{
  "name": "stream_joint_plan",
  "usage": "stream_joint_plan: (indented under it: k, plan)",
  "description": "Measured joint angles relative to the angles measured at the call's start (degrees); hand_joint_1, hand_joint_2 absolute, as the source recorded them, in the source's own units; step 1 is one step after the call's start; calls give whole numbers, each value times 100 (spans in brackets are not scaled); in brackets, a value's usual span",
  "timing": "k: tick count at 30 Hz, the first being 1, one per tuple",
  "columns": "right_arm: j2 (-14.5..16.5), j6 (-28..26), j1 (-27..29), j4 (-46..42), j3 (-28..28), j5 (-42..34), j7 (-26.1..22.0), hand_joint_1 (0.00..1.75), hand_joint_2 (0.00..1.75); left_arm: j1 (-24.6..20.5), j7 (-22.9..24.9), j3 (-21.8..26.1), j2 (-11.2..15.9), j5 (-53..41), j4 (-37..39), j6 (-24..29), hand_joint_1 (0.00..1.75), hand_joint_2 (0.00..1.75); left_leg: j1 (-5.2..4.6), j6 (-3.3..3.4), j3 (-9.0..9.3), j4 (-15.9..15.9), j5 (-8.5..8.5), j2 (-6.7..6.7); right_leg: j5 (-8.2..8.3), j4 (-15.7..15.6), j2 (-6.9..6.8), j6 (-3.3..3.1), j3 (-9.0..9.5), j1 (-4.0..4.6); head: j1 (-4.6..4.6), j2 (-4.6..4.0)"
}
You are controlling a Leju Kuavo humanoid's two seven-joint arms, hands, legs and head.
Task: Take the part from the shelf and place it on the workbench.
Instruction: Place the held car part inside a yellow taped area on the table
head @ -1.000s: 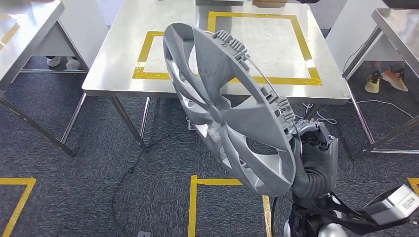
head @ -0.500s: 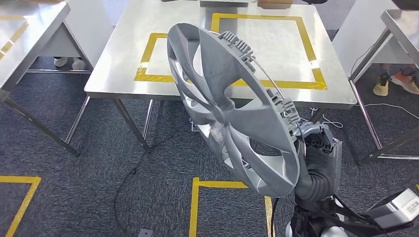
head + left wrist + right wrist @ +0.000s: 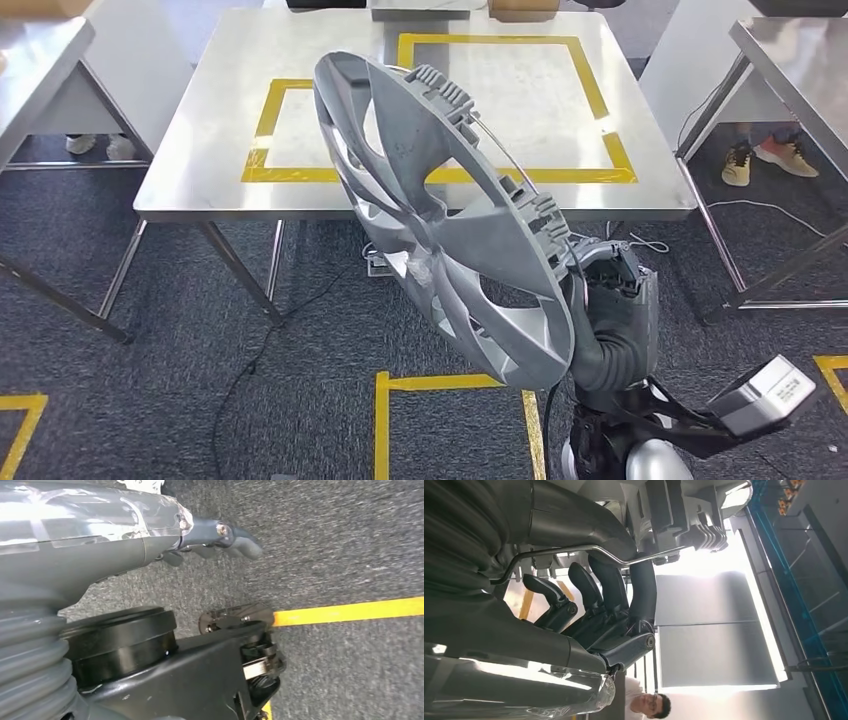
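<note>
Grey carpet with yellow floor tape (image 3: 455,382) runs across the lower frame of the head view; a stainless-steel workbench with yellow taped rectangles (image 3: 200,160) fills the upper centre, with other steel tables at the upper left and upper right edges.

Part: large silver-grey plastic wheel cover with spokes and clip tabs (image 3: 440,215). Sits mid-frame, tilted on edge, its upper rim overlapping the near edge of the workbench in the picture. Not resting on anything; carried in the air.

Right hand (image 3: 612,290): at lower right of centre, grasping the wheel cover by its right-side edge. Right wrist view shows dark fingers (image 3: 614,587) hooked over the cover's wire ring and rim.

Left hand (image 3: 220,537): hangs over the carpet, fingers (image 3: 242,542) curled in, nothing in them.

Step, by judgement: part is off the shelf; carry to the bench under way, placement not yet done.

Next move calls for: closing on the bench, raising the cover above the tabletop, levelling it flat over a taped rectangle, then letting go.
</note>
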Motion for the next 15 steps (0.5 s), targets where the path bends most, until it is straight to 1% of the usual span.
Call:
stream_joint_plan:
  k: [2, 3, 4, 5, 7, 8, 9, 10, 11, 12, 13, 14, 15]
  plan:
    - [-2, -1, -2, 1, 0, -1, 0, 175, 175, 9, 0, 0, 3, 1, 1, 4, 0, 175, 8, 71, 50, -38, -50, -15, -21, 34, -2, 50, 18, -13, 29, 0]
    - [-3, -1, -4, 1, -1, 0, 0, 175, 175, 11, -1, 0, 4, 1, 1, 5, 0, 175, 15, 110, 93, -50, -73, -20, -60, 153, -4, 74, -21, -15, 43, 0]
    - [-4, -1, -12, 0, -1, 0, 0, 175, 175, 10, -1, 0, 4, 1, 1, 7, 0, 175, 20, 144, 145, -60, -97, -21, -138, 372, -6, 95, -128, -18, 71, 0]
    - [-3, 0, -20, 0, -1, 0, 0, 175, 175, 9, -2, 0, 3, 0, 1, 7, 0, 175, 14, 174, 189, -67, -129, -16, -252, 703, -8, 107, -311, -17, 103, 0]
    - [1, 2, -26, 3, -1, -1, 0, 175, 175, 12, -1, 0, 1, 1, 1, 7, 0, 175, -17, 215, 269, -67, -205, -7, -496, 1425, -8, 115, -784, -14, 148, 0]
    - [2, 2, -24, 9, 0, -1, 0, 175, 175, 18, 0, 0, 1, 1, 1, 7, 0, 175, -39, 226, 320, -67, -249, -4, -525, 1629, -8, 102, -962, -7, 164, 0]
    - [3, 2, -21, 17, 0, -1, 0, 175, 175, 23, 1, 0, 2, 1, 1, 7, 0, 175, -64, 235, 384, -67, -296, -4, -440, 1644, -7, 72, -1049, 6, 179, 0]
    - [3, 2, -18, 25, 0, -2, 0, 175, 175, 25, 0, 0, 2, 1, 1, 7, 0, 175, -91, 242, 461, -68, -348, -4, -232, 1452, -6, 17, -1041, 32, 202, 0]
    - [3, 1, -19, 29, -1, -2, 0, 175, 175, 25, -1, 0, 2, 1, 0, 8, 0, 175, -115, 246, 541, -71, -403, -2, 57, 1117, -3, -58, -966, 74, 227, 0]
    - [2, 1, -19, 32, -3, -2, 0, 175, 175, 21, -2, 1, -7, 1, 0, 8, 0, 175, -134, 245, 613, -77, -453, 5, 280, 810, -2, -146, -888, 119, 230, 0]
    - [3, 2, -21, 32, -4, -3, 0, 175, 175, 16, -4, 1, -14, 1, 0, 10, 0, 175, -140, 233, 656, -86, -495, 10, 406, 543, 0, -229, -822, 162, 223, 0]
    - [4, 5, -22, 29, -6, -3, 0, 175, 175, 11, -5, 2, -23, 1, -1, 12, 0, 175, -133, 209, 676, -101, -531, 20, 466, 367, 0, -285, -770, 196, 224, 0]
    - [4, 7, -18, 26, -9, -3, 0, 175, 175, 8, -5, 2, -34, 1, -1, 11, 0, 175, -123, 180, 695, -98, -536, 29, 438, 283, 1, -319, -736, 214, 224, 0]
